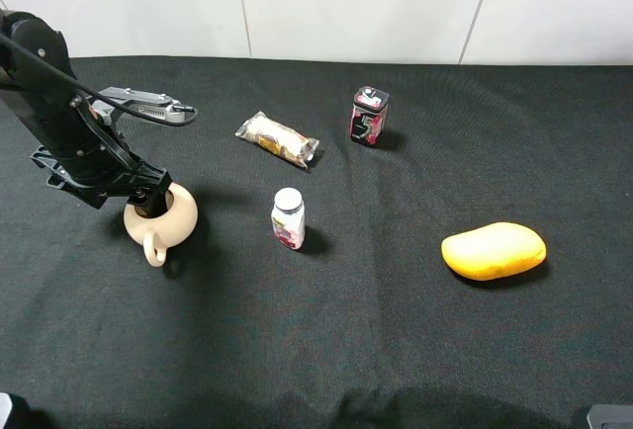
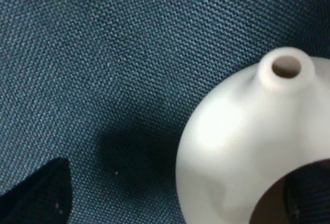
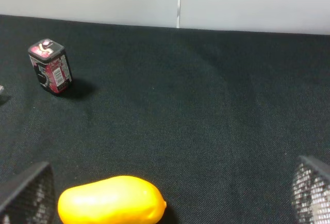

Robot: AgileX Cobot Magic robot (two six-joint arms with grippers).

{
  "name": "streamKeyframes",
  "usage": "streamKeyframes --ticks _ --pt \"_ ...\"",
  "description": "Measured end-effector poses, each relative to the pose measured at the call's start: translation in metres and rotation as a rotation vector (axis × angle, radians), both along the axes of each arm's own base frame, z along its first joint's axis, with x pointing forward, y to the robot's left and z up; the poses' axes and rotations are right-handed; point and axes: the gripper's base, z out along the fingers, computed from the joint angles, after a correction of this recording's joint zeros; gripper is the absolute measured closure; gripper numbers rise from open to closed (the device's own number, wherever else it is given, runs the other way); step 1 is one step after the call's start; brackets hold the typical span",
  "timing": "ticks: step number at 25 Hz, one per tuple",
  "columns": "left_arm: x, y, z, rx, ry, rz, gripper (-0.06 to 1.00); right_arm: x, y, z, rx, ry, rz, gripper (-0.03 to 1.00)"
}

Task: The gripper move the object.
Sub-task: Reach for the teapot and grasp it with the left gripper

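Note:
The cream-beige teapot (image 1: 168,219) stands on the black cloth at the left, loop handle toward the front. My left gripper (image 1: 150,200) is down at its top opening. In the left wrist view the teapot (image 2: 232,146) fills the right side, with its short spout (image 2: 286,66) showing. One black finger (image 2: 36,195) is out on the cloth, well apart from the pot. The other finger (image 2: 309,193) is at the brown opening. The jaws stand wide apart, so the left gripper (image 2: 172,195) is open. My right gripper (image 3: 170,185) is open and empty, held high and well back from the yellow mango-shaped thing.
A white-capped bottle (image 1: 288,218) stands right of the teapot. A wrapped snack (image 1: 277,138) and a red-black box (image 1: 368,117) lie further back. The yellow mango-shaped thing (image 1: 493,250) lies at the right and shows in the right wrist view (image 3: 111,201), with the box (image 3: 49,66).

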Motion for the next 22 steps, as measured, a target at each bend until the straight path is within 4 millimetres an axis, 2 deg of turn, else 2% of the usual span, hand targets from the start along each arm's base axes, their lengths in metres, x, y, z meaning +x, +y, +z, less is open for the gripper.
streamKeyframes --ticks 9,22 --pt "0.001 -0.001 -0.012 0.002 0.033 0.005 0.09 0.000 0.000 0.000 0.000 0.000 0.000 0.27" --pt "0.002 -0.001 -0.012 -0.003 0.021 0.006 0.09 0.000 0.000 0.000 0.000 0.000 0.000 0.27"
